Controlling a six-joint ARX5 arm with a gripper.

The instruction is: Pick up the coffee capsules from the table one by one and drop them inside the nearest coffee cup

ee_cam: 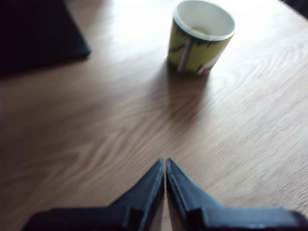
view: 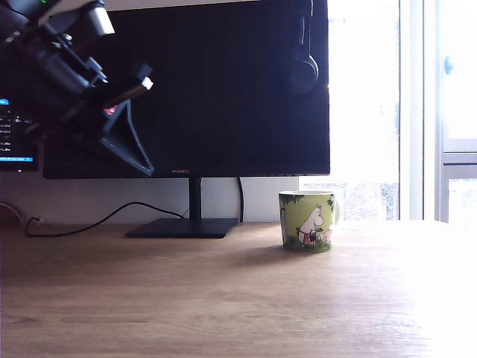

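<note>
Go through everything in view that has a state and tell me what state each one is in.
gripper: shut, empty, raised above the table.
coffee cup: upright on the table, nothing clearly visible inside.
monitor: screen dark.
headphones: hanging on the monitor's upper edge.
coffee capsules: none in view.

Black arm (view: 67,71), triangular black pincer (ee_cam: 165,163)
</note>
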